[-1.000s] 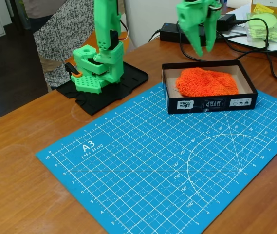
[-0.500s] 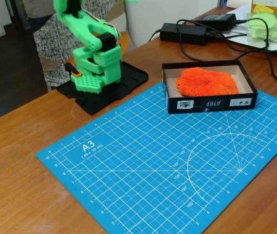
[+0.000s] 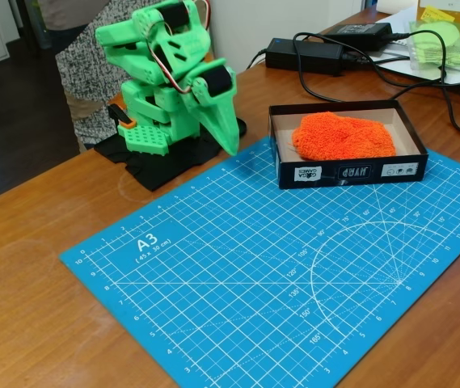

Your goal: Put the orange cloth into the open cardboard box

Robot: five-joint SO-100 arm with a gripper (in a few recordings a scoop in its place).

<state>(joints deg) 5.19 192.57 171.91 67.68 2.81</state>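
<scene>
In the fixed view the green arm (image 3: 169,81) is folded low over its black base plate (image 3: 177,153), and the pincer (image 3: 228,141) points down with its tip just above the far edge of the blue cutting mat (image 3: 286,267). Its fingers look pressed together into one narrow point, with nothing between them.

To the right of the pincer, near but apart from it, the cardboard box (image 3: 344,171) sits on the far edge of the mat, its black front side with white labels turned toward the camera. The orange cloth (image 3: 343,136) lies bunched inside the box, on the pale tan floor, filling most of the middle and right part; it is well clear of the pincer.

Beyond the box, further right and behind the pincer, a black power brick (image 3: 304,53) and black cables (image 3: 424,73) lie on the wooden surface (image 3: 35,323), along with a clear bag of yellow-green items (image 3: 444,40). Behind the arm stands a person in a patterned garment (image 3: 92,65).
</scene>
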